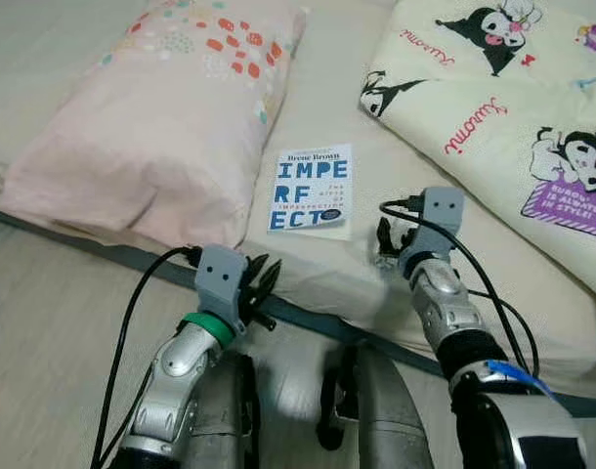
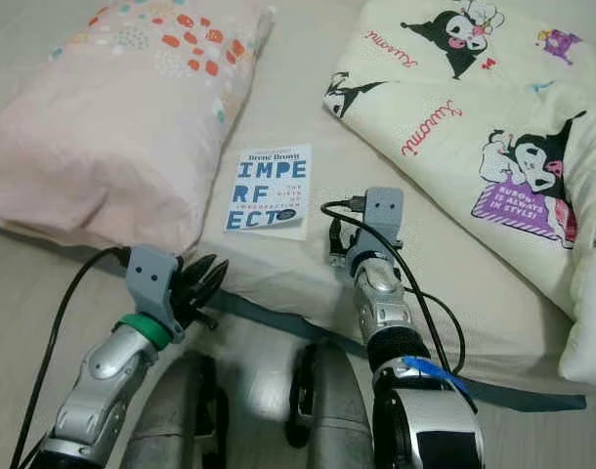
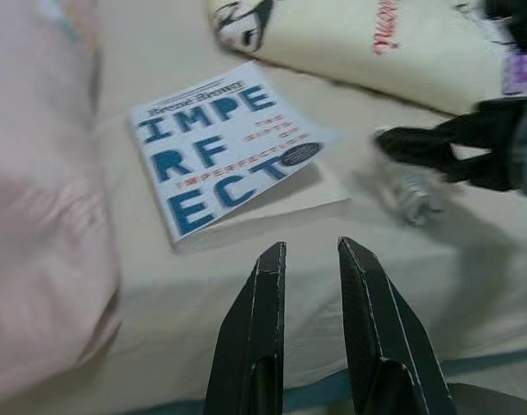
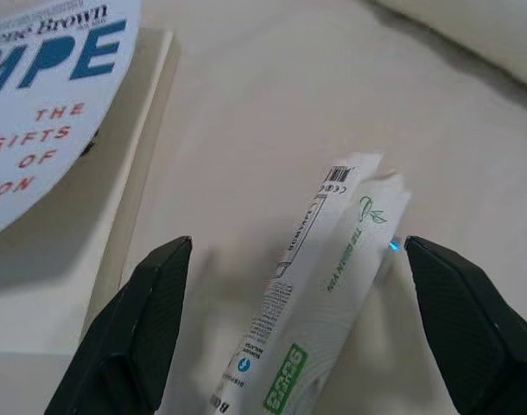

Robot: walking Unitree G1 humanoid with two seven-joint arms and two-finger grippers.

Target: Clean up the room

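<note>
While extended | right gripper (image 4: 294, 324) straddles wrapper (image 4: 320, 294), apparently untouched

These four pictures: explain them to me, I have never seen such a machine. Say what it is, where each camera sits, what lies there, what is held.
It is a humanoid robot bending over a bed. Two pictures come from its head, two from cameras on its wrists. On the bed lie a pink pillow, a book, a cartoon-print quilt and a small white packet. The right tool hangs open with a finger on either side of the packet, not yet gripping. The left tool, fingers slightly apart, points toward the book. Nothing is held.
</note>
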